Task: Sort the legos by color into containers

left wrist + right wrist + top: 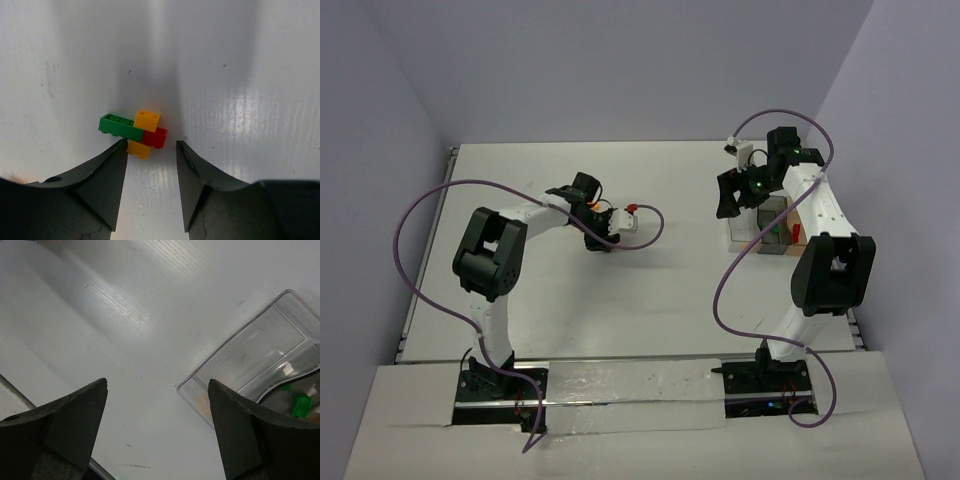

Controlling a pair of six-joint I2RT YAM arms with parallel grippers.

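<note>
In the left wrist view a small clump of legos lies on the white table: a green brick (117, 126), a yellow one (148, 119), a red one (156, 137) and a second yellow one (138, 149). My left gripper (150, 144) stands open just short of them. Its left fingertip (120, 147) touches the lower yellow brick, and nothing is clamped. My right gripper (157, 382) is open and empty over bare table beside the clear containers (260, 352), which hold a green lego (300, 404). From above, the containers (767, 228) sit at the right, under the right arm.
The left gripper (601, 238) hangs mid-table and hides the clump from above. The right gripper (732, 197) is just left of the containers. Purple cables loop from both arms. The table's right edge runs close behind the containers.
</note>
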